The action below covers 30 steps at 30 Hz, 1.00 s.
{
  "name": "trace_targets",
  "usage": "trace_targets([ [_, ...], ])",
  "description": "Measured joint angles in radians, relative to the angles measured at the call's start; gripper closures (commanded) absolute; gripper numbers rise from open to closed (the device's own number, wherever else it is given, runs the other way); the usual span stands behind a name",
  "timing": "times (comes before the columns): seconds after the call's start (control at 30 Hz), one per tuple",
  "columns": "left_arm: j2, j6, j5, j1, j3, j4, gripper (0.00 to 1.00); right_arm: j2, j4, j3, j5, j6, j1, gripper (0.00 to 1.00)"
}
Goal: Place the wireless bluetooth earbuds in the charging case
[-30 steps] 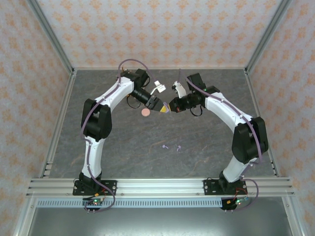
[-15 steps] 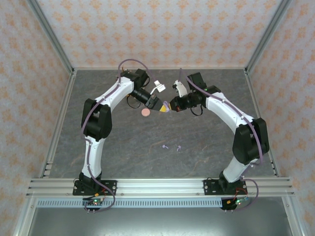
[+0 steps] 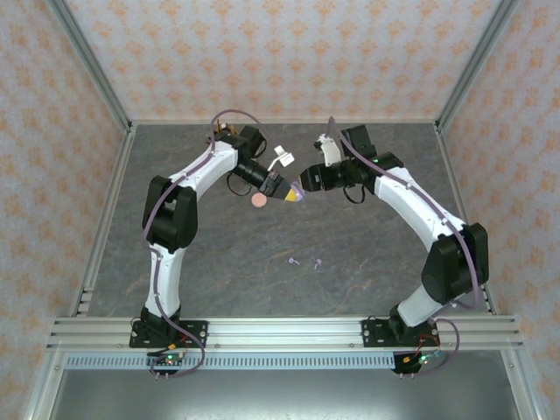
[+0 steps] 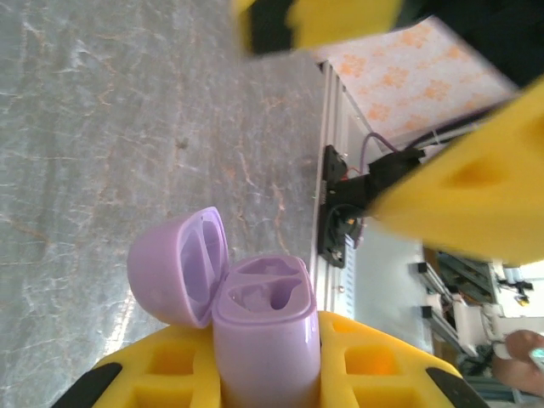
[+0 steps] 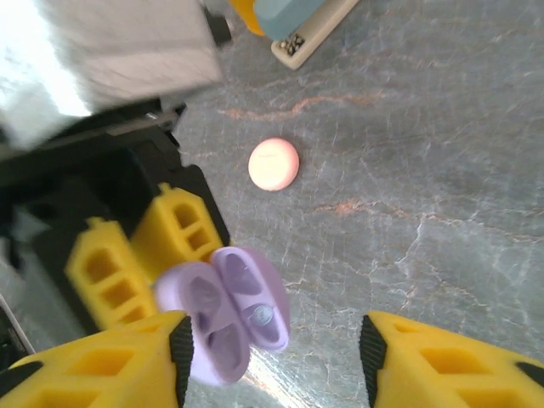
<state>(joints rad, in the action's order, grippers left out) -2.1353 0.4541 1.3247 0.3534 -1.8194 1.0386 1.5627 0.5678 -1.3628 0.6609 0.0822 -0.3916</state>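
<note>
the left gripper (image 4: 265, 374) is clamped tight on the lower body of the small lilac plastic charging case (image 4: 259, 323). it holds the case above the grey marbled counter (image 3: 367, 262), with the hinged lid swung open and two wells that look empty to us. the right gripper (image 5: 274, 333) hangs close to the case with its yellow fingers (image 5: 442, 361) spread apart and nothing between them. one finger sits just beside the case's lower body, and we cannot tell whether it touches.

the two tiny lilac stemmed earbuds (image 3: 294, 261) lie side by side on the counter, well apart from the case and nearer the arm bases. a round pale pink disc (image 3: 259, 200) rests on the counter just beside the left gripper.

we judge several risks from here:
- the finger near the lower body could nudge or twist the case in its grip, since only the base is pinched.
- the buds are small and smooth, so they could squirt out of the pads or roll away at pickup.
- a bud grasped stem sideways would jam at the well mouth, and pushing harder could lever the case loose.
</note>
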Motion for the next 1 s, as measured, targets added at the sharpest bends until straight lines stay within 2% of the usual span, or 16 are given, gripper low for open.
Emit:
trace_targets([
  [0.17,0.174,-0.167,-0.146,0.000,0.208,-0.266,1.00,-0.163,-0.046,0.110,-0.041,-0.085,0.086,0.31],
  [0.27,0.325,-0.274,-0.274,0.000,0.346,-0.455,1.00,-0.278,-0.066,0.210,-0.093,-0.156,0.138,0.30],
  [0.4,0.465,-0.354,-0.462,0.027,0.459,-0.655,1.00,-0.352,-0.069,0.292,-0.135,-0.239,0.140,0.30],
  [0.53,0.514,-0.380,-0.649,0.110,0.528,-0.778,1.00,-0.363,-0.063,0.356,-0.154,-0.306,0.132,0.30],
  [0.7,0.537,-0.423,-0.842,0.197,0.652,-0.948,1.00,-0.362,-0.023,0.396,-0.205,-0.370,0.047,0.30],
  [1.0,0.610,-0.493,-1.130,0.192,0.914,-1.331,1.00,-0.323,-0.014,0.488,-0.277,-0.436,-0.140,0.32],
])
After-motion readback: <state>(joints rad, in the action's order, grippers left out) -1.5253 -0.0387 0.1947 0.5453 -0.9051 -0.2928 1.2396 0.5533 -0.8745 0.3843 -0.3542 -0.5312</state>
